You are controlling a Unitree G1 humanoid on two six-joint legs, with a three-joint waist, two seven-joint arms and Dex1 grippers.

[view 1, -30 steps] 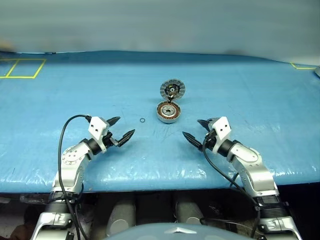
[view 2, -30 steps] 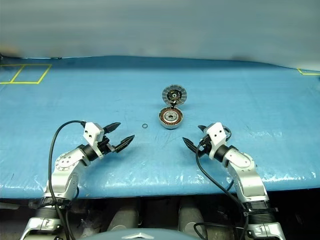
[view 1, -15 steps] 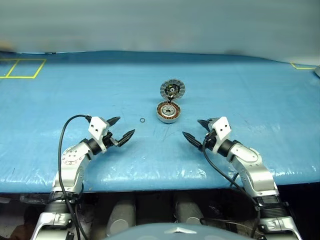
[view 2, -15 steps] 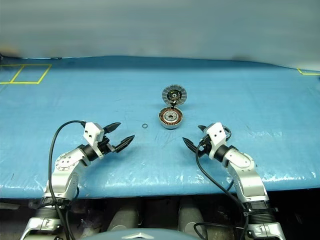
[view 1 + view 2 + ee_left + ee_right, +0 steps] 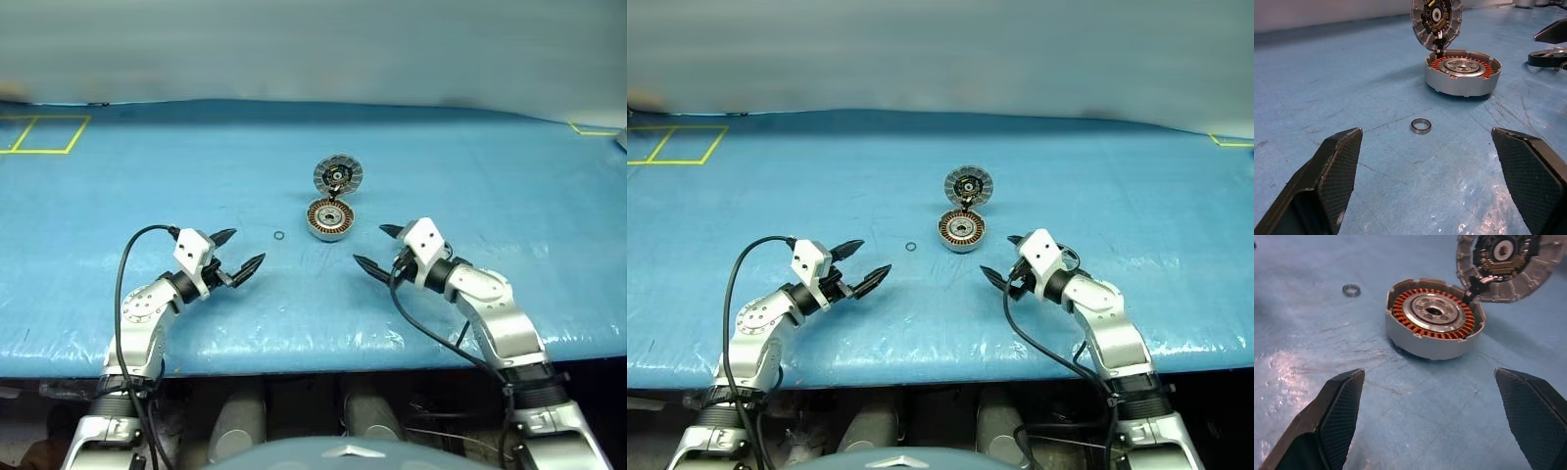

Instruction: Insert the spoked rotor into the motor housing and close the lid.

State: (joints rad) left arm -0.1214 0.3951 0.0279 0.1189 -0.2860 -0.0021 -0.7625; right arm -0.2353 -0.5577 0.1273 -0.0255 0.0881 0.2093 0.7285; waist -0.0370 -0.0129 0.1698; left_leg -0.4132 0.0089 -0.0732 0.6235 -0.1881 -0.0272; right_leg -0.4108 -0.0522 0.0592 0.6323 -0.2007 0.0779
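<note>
The motor housing (image 5: 330, 218) sits mid-table, its copper windings (image 5: 1400, 308) showing. Its lid (image 5: 338, 176) stands open on the hinge at the housing's far side, pale-segmented inner face towards me. The spoked rotor (image 5: 1545, 57) lies flat on the cloth beside my right gripper, partly hidden by a finger. My left gripper (image 5: 245, 247) hovers open and empty, left of and nearer than the housing. On the other side, my right gripper (image 5: 370, 246) is open and empty too, pointing at the housing (image 5: 1432, 325) from close by.
A tiny thin black ring (image 5: 279, 235) lies on the blue cloth (image 5: 196, 176) between the left gripper and the housing. Yellow tape marks sit at the far left (image 5: 44, 134) and far right (image 5: 593, 129). The table's front edge (image 5: 294, 352) runs just under both arms.
My right wrist has rolled and its gripper now points more directly at the housing. The left arm, housing, lid and ring have not moved.
</note>
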